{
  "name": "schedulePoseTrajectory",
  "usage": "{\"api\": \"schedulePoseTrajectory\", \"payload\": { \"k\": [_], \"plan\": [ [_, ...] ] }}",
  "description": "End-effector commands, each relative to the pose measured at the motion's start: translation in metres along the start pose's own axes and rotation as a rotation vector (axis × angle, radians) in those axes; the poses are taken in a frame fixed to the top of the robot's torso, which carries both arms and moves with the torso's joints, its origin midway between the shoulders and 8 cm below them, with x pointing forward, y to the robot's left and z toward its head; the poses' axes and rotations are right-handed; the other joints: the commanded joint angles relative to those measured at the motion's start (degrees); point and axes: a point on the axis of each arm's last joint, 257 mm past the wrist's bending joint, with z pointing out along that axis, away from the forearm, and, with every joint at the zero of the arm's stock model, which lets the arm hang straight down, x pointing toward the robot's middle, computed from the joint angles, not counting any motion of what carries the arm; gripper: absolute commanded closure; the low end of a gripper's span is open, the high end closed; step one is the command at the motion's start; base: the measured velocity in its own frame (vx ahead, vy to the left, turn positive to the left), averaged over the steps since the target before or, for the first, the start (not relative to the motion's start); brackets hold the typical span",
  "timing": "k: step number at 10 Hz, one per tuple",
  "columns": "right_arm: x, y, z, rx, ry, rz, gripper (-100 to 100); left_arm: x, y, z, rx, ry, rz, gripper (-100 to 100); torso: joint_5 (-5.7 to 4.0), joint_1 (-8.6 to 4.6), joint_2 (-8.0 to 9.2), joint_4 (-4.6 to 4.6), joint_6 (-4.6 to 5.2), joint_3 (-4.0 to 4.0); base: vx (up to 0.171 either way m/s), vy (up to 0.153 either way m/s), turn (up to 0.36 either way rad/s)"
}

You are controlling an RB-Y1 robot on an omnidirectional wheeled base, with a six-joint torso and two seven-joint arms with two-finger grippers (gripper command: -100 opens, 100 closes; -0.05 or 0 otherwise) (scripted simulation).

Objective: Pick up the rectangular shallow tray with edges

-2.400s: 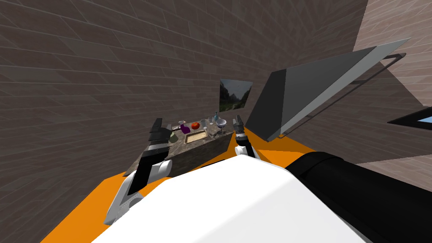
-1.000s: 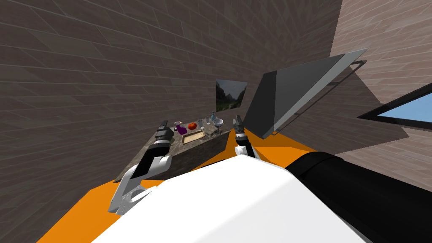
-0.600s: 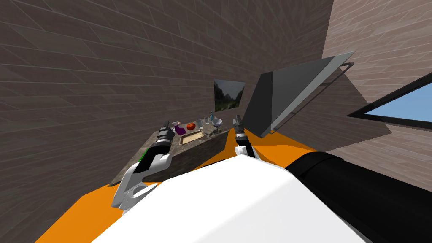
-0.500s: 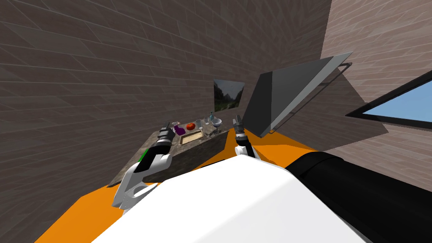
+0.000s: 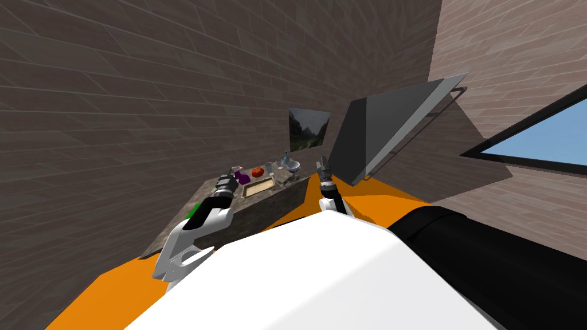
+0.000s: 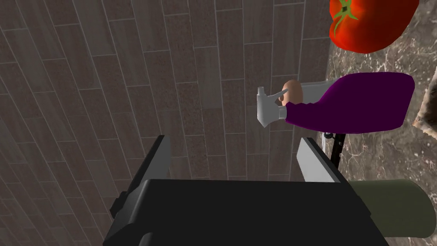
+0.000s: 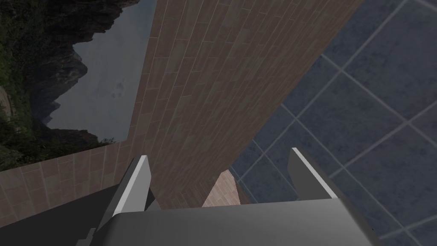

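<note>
1. Since the earlier frames my view has turned, and the window at the right takes up more of it. The left arm has reached farther out over the bench [image 5: 269, 206].
2. Left gripper [image 6: 234, 141]: fingers spread, holding nothing, just short of the purple spray bottle [image 6: 354, 104].
3. Right gripper [image 7: 219, 153]: fingers spread, empty, raised off the bench's right end.
4. Tray [image 5: 259, 185]: one, tan, flat on the bench. It lies just right of the left gripper, with the tomato [image 5: 257, 171] behind it.
5. Counts: one tomato, one spray bottle, one olive cup [image 6: 397, 205], one wine glass [image 5: 293, 166]. The smaller clear glasses beside it are too small to count.
</note>
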Motion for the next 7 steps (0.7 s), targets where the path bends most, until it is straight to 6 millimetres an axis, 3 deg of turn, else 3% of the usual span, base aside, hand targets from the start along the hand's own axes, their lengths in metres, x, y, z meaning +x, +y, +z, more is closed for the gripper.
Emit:
{"api": "schedulePoseTrajectory", "payload": {
  "k": [1, 7],
  "plan": [
    [0.000, 0.000, 0.000, 0.000, 0.000, 0.000, 0, -0.002, 0.013, 0.001, -0.048, -0.008, -0.005, -100, 0.00, 0.00, 0.00, 0.00, 0.00, 0.00, -0.005, -0.005, -0.044],
    [0.000, 0.000, 0.000, 0.000, 0.000, 0.000, 0, -0.008, 0.048, 0.002, -0.193, -0.038, -0.031, -100, 0.00, 0.01, -0.01, 0.00, -0.02, -0.01, -0.002, -0.005, -0.056]
  ]
}}
